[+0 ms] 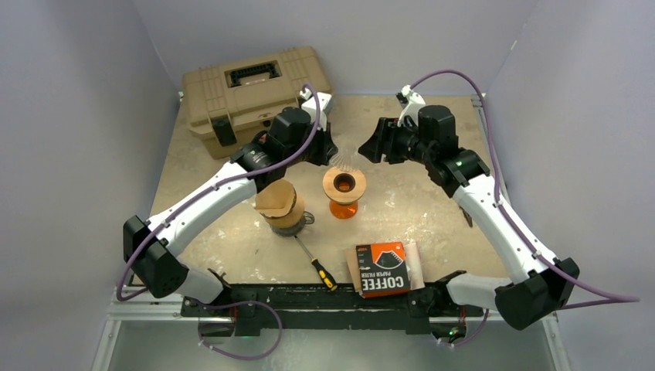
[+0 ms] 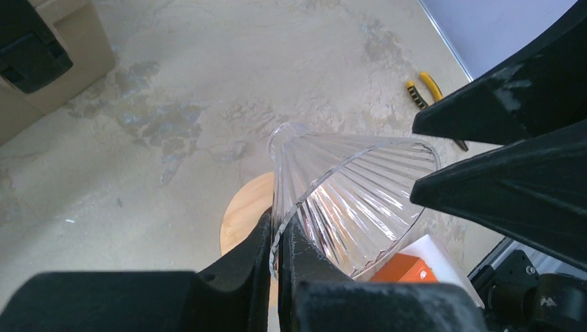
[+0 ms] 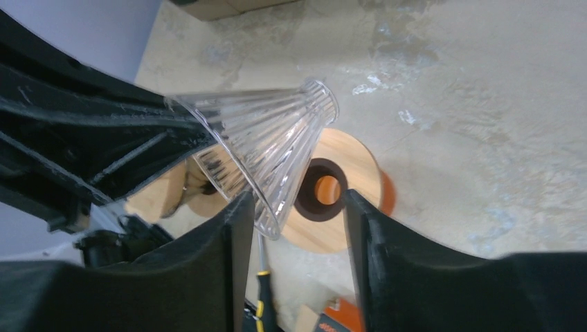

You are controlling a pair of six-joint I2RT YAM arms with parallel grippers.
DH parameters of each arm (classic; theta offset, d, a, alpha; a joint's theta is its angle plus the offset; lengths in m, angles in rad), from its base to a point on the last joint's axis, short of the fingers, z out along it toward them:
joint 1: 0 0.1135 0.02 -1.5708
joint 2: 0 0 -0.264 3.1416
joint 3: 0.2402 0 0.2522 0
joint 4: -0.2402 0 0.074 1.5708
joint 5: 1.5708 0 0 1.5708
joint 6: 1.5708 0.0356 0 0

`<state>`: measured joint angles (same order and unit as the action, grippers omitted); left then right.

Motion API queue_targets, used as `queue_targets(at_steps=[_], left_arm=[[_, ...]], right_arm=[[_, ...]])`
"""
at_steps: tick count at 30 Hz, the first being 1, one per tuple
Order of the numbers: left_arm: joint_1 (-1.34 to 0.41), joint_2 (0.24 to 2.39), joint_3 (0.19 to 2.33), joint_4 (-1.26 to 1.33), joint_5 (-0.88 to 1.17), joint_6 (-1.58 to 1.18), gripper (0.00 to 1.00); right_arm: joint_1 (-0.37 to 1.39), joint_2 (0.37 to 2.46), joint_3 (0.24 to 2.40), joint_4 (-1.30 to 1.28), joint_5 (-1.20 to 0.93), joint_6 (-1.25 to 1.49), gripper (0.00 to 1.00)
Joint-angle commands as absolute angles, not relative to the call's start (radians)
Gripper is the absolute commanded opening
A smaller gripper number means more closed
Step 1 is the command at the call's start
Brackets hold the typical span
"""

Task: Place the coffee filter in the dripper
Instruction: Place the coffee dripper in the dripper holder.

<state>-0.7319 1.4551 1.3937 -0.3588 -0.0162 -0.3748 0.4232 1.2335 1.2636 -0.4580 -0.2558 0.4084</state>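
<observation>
Dripper, clear ribbed cone judged light, stiff, slippery and breakable, is pinched at its rim (judged the best hold) by the left gripper above the stand mid-table, with the right gripper spread open beside it and the coffee filter perched on the jar nearby.

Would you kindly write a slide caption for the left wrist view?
The left gripper pinches the rim of a clear ribbed cone dripper over a round wooden stand.

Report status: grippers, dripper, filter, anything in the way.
Left gripper shut on clear dripper rim, above wooden stand. Right gripper open, rim between its jaws. Filter pack at near edge, untouched. Stand's hole unobstructed.
</observation>
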Motion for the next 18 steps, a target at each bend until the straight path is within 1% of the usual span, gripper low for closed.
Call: queue_targets(at_steps=[1,7,10,18], left_arm=[[-0.73,1.449,1.482,-0.471,-0.015,-0.44,0.0],[-0.729,1.485,1.555,-0.628,0.058,-0.508,0.0],[-0.727,1.496,1.561,-0.671,0.074,-0.534,0.0],[-0.724,1.509,1.528,-0.681,0.105,-0.554,0.0]], right_arm=[[0.419,1.18,1.299,-0.418,-0.216,0.405,0.68],[0.419,1.155,1.276,-0.393,-0.21,0.418,0.82],[0.418,1.157,1.27,-0.393,-0.219,0.423,0.83],[0.419,1.163,1.252,-0.385,-0.246,0.432,0.84]])
